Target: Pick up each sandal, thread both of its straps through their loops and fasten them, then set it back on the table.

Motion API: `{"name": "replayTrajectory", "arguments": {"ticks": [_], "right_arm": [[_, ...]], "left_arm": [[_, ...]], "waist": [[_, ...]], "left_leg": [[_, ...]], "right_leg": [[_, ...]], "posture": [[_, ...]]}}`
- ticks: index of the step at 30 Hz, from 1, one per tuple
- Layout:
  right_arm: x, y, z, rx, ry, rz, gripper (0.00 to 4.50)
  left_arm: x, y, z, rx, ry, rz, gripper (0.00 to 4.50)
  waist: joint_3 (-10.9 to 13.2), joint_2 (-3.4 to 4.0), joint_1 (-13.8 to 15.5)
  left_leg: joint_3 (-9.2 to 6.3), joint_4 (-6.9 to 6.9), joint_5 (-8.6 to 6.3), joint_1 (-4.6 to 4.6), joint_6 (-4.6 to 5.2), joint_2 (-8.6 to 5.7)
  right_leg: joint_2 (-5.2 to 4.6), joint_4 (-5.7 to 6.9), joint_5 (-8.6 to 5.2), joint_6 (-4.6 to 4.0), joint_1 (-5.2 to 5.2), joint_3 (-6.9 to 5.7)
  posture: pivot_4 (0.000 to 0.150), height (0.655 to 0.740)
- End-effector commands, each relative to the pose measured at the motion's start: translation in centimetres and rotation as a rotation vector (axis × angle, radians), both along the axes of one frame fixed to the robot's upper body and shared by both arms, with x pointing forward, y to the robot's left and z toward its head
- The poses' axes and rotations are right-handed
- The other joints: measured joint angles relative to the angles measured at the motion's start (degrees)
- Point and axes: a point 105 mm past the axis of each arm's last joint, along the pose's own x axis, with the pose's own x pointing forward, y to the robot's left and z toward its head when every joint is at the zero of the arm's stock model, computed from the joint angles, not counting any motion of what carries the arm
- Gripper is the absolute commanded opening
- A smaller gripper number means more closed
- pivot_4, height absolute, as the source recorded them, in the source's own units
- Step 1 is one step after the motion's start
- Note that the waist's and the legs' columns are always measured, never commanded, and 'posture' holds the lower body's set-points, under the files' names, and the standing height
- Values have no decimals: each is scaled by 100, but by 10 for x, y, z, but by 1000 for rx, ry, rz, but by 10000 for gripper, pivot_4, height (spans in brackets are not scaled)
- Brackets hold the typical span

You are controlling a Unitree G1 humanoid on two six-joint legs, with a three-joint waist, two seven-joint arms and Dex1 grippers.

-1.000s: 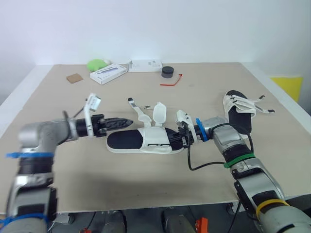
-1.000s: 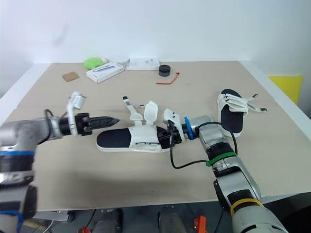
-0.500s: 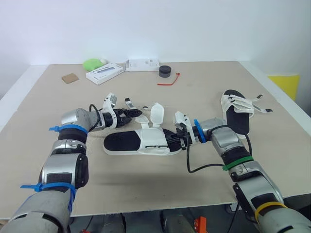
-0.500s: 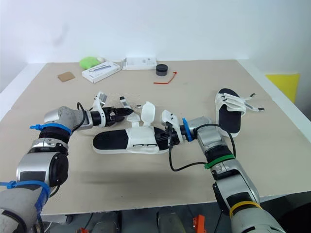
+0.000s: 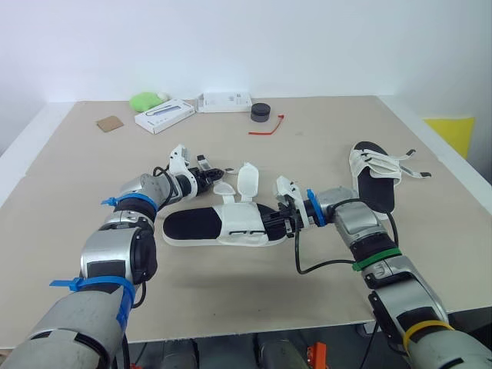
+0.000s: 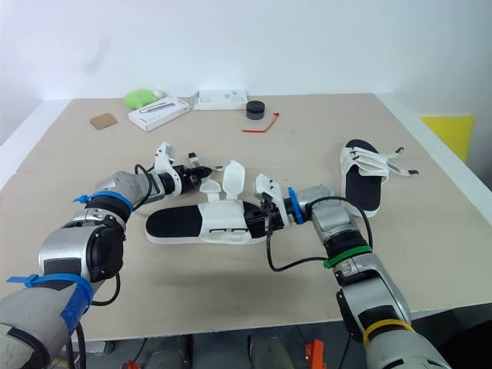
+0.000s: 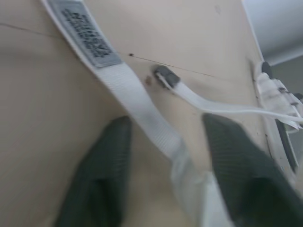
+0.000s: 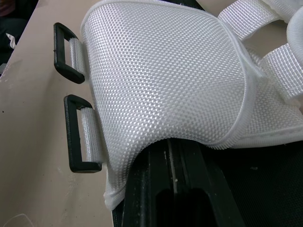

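Sandal strap [image 7: 134, 94] between parted left claw [image 7: 165, 123]

The tabletop [image 5: 231, 292] was light brown. The near sandal [image 5: 219, 224] had a black sole and a white top with a tiny woven dot pattern. Its two loops [image 8: 78, 137] were black. Its strap [image 7: 137, 104] was white with a grey label. The far sandal [image 5: 377, 183] was black with white straps. The left fingers [image 7: 102, 175] were dark. There were also a green lump [image 5: 147, 101], white boxes [image 5: 164, 116], a black puck [image 5: 261, 112], a red tie [image 5: 269, 127] and a brown card [image 5: 111, 123].
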Motion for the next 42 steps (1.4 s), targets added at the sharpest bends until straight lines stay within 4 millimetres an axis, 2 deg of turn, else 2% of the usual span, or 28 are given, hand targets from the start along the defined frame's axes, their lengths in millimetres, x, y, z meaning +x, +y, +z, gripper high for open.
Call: {"name": "replayTrajectory", "arguments": {"ticks": [1, 2, 3, 7, 11, 13, 15, 18, 21, 25, 28, 31, 36, 37, 39, 40, 41, 42], "right_arm": [[-7, -4, -32, -100, 80, -24, 0], [-7, -4, -32, -100, 80, -24, 0], [-7, -4, -32, -100, 80, -25, 0], [-7, -4, -31, -90, 77, -33, 0], [-7, -2, -30, -78, 76, -37, 0], [-7, -2, -30, -74, 75, -37, 0], [-7, -1, -29, -67, 76, -39, 0], [-7, 0, -29, -59, 78, -41, 0], [-9, 1, -30, -58, 83, -41, 0], [-11, 1, -33, -58, 91, -39, 0], [-13, 0, -34, -58, 98, -38, 0], [-13, 0, -34, -59, 99, -38, 0], [-13, 0, -33, -64, 98, -35, 0], [-13, 0, -33, -65, 98, -35, 0], [-13, 0, -33, -65, 98, -33, 0], [-13, 0, -33, -65, 98, -33, 0], [-14, 0, -33, -66, 98, -32, 0], [-14, -1, -33, -66, 98, -32, 0]], "left_arm": [[9, 3, 25, -23, -68, 27, 7324], [9, 5, 26, -26, -70, 31, 2277], [9, 6, 27, -29, -72, 36, 386], [10, 13, 43, -40, -137, 25, 386], [4, 10, 82, -64, -340, -39, 386], [-7, 7, 106, -36, -509, -64, 386], [-29, 2, 127, 56, -736, -98, 386], [-64, -9, 136, 200, -996, -171, 386], [-108, -24, 123, 344, -1231, -367, 386], [-139, -33, 94, 529, -1405, -564, 386], [-163, -32, 59, 732, -1604, -790, 386], [-167, -22, 36, 868, -1737, -896, 386], [-172, -12, 25, 954, -1899, -979, 386], [-172, -10, 22, 974, -1933, -987, 4328], [-168, -8, 24, 983, -1947, -953, 7776], [-166, -7, 25, 982, -1948, -928, 12369], [-163, -7, 28, 972, -1922, -893, 13906], [-161, -6, 30, 966, -1905, -872, 17502]], "waist": [[1, -1, -2], [1, -1, -2], [1, -1, -2], [3, -4, -2], [7, -10, -6], [7, -9, -13], [7, -9, -21], [8, -9, -30], [7, -7, -35], [5, -7, -28], [3, -4, -29], [1, -2, -27], [0, -1, -26], [1, -1, -27], [0, 0, -26], [0, 0, -26], [0, 0, -26], [0, 0, -26]], "left_leg": [[0, -2, 0, 0, 0, 0], [0, -4, 0, 0, 0, 0], [0, -5, 0, 0, 0, 0], [0, -5, -1, 0, -1, 0], [0, -9, 0, -1, -3, 1], [0, -15, 5, 0, -9, 5], [1, -20, 10, 3, -18, 8], [3, -24, 11, 5, -33, 16], [6, -24, 11, 7, -37, 18], [7, -21, 10, 10, -39, 18], [12, -18, 4, 10, -48, 18], [23, -20, 4, 10, -46, 19], [32, -21, 1, 5, -43, 27], [34, -22, 1, 5, -43, 29], [36, -23, 0, 5, -42, 30], [37, -23, 0, 5, -41, 31], [37, -24, 0, 5, -41, 32], [37, -23, 0, 4, -40, 33]], "right_leg": [[0, 0, 0, 0, -2, 0], [1, 0, 0, 0, -2, 0], [1, 0, 0, 0, -3, 0], [1, 0, -1, -1, -3, 0], [1, 0, 0, 0, -4, 0], [2, 0, 3, 5, -5, 2], [4, 0, 4, 8, -5, 3], [14, 0, 3, 6, -4, 8], [14, -1, -8, -14, -4, 13], [13, -2, -12, -22, -2, 16], [11, -7, -12, -23, -5, 23], [7, -14, -13, -26, -7, 29], [8, -17, -14, -27, -14, 35], [9, -17, -14, -28, -15, 35], [9, -17, -14, -28, -17, 36], [9, -17, -14, -28, -17, 36], [10, -17, -14, -28, -17, 36], [11, -17, -14, -28, -17, 36]], "posture": [[1500, 7400], [1500, 7400], [1500, 7400], [1500, 7400], [1500, 7400], [1500, 7400], [1500, 7400], [1500, 7400], [1500, 7400], [1500, 7400], [1500, 7400], [1500, 7400], [1500, 7400], [1500, 7400], [1500, 7400], [1500, 7400], [1500, 7400], [1500, 7400]]}}
